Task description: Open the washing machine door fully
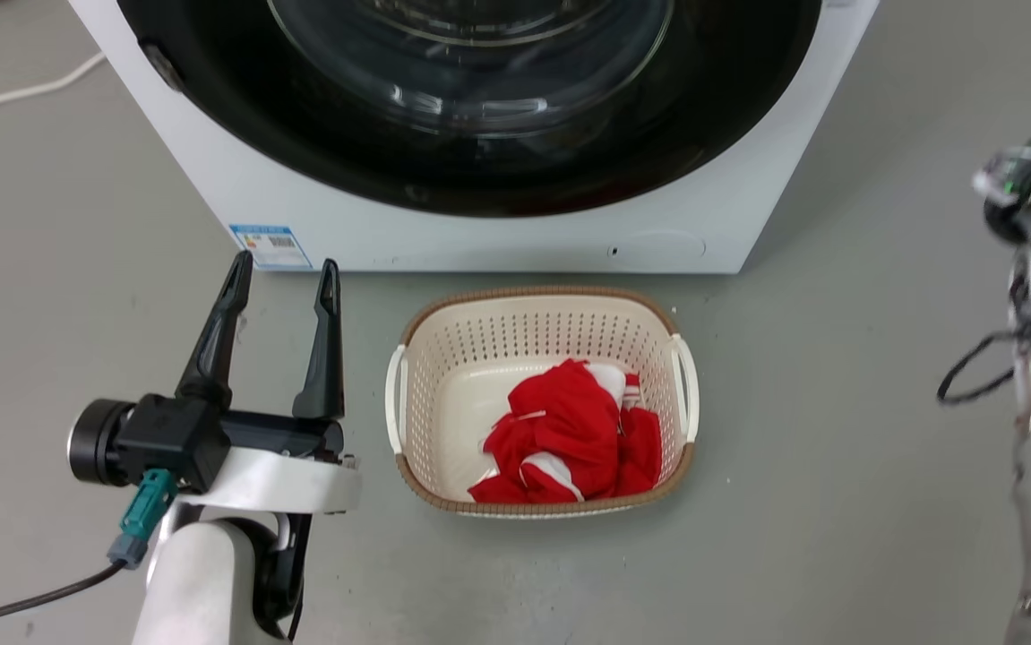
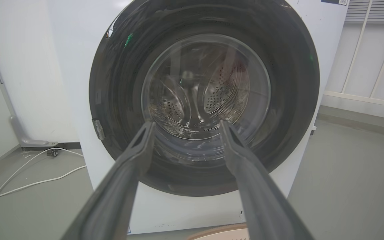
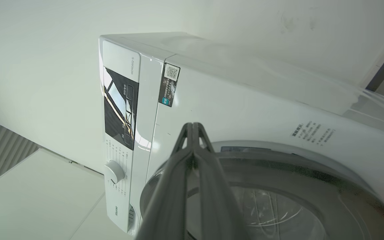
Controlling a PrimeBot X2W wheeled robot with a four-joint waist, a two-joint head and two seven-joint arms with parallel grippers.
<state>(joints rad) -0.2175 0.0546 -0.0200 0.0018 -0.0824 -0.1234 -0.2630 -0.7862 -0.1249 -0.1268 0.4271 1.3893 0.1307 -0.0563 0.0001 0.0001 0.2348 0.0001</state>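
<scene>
The left gripper (image 2: pixel 185 125) pointed, fingers spread, at the closed washing machine door (image 2: pixel 204 100), well short of it.

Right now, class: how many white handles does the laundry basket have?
2. The left handle sits on the basket's left side; the right handle on its right side.

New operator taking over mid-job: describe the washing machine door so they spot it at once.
Find the white washing machine behind the floor basket. The washing machine door covers most of its front: a large glossy black ring around a bulging clear glass centre. Unlike the small white flap low on the panel, it is dark and nearly machine-wide.
</scene>
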